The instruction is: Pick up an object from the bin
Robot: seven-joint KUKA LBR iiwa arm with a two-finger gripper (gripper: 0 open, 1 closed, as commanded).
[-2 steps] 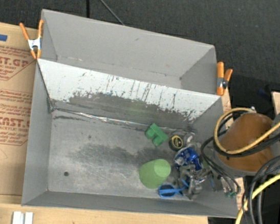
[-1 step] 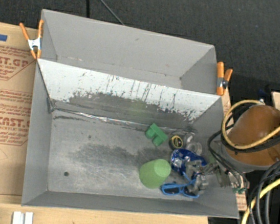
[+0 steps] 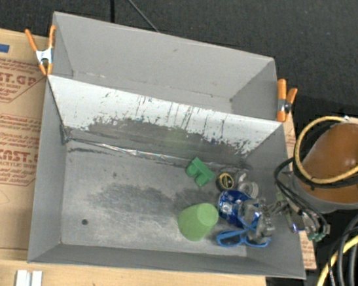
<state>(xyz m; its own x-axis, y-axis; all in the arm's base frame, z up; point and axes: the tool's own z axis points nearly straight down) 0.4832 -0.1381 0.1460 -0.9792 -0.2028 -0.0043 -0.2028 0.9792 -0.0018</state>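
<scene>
Blue clutter [image 3: 233, 206] beside green cup [image 3: 197, 221] lies under the jaws.

**Surfaces in and around the bin**

I see a grey sheet-metal bin [image 3: 125, 197], matt, its back wall scratched and its floor rubbed in dull patches. The pale green cylindrical cup [image 3: 196, 221] looks like smooth matt plastic, and so does the small green angular block [image 3: 199, 170]. The blue crumpled object [image 3: 230, 202] catches the light glossily. The arm's orange domed cover [image 3: 338, 161] is smooth with a soft sheen.

I see a dark floor [image 3: 249, 17] far beyond the gripper [image 3: 257, 224], and a pale wooden table [image 3: 146, 283] just before it.
</scene>
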